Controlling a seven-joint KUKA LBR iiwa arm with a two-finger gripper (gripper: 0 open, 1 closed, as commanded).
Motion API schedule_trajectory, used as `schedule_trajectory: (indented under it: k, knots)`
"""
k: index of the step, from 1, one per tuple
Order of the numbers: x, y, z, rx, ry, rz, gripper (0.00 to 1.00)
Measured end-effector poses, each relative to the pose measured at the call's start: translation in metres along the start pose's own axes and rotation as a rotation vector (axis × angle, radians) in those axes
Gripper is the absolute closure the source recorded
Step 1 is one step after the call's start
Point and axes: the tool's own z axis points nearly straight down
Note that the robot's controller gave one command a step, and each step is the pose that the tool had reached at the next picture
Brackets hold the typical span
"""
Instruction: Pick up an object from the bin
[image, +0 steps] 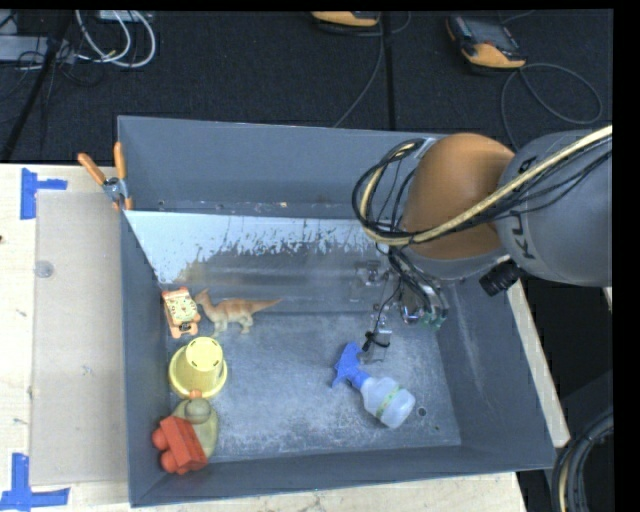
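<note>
Your gripper (377, 340) hangs low in the right half of the bin (300, 190), just above the floor, with the orange-covered wrist (455, 205) and its cables over it. Its tip is just beside the blue nozzle (348, 366) of a small clear spray bottle (384, 396), which lies on its side with the nozzle pointing far-left and the body toward the near-right. Tip and nozzle look very close, but you cannot tell from this view whether they touch, nor whether the gripper is open or closed. Nothing shows as held.

The other things are well apart, along the left wall: a tan toy dinosaur (236, 311), a small orange and white toy (181, 310) beside it, a yellow cup (198, 367) nearer you, and a red block (179, 444) in the near-left corner against a greenish piece (203, 424).

Judge this as the approach step: the gripper is down at the bottle and the grasp is not yet made. The next move calls for you to centre over the nozzle or the neck, straddle it across its narrow side, close, then lift straight up. Watch for the bottle: it is round and light, so an off-centre touch may roll or push it toward the right wall.
</note>
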Motion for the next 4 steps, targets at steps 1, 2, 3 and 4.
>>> schedule_trajectory:
  k: [1, 2, 3, 4]
  knots:
    - [0.036, -0.055, 0.015, 0.0, 0.009, 0.155, 0.0]
    - [0.044, -0.06, 0.016, 0.001, 0.001, 0.228, 0.0]
    - [0.105, -0.059, 0.082, 0.0, 0.006, 0.395, 0.0]
    - [0.122, -0.064, 0.106, -0.002, -0.027, 0.28, 1.0]
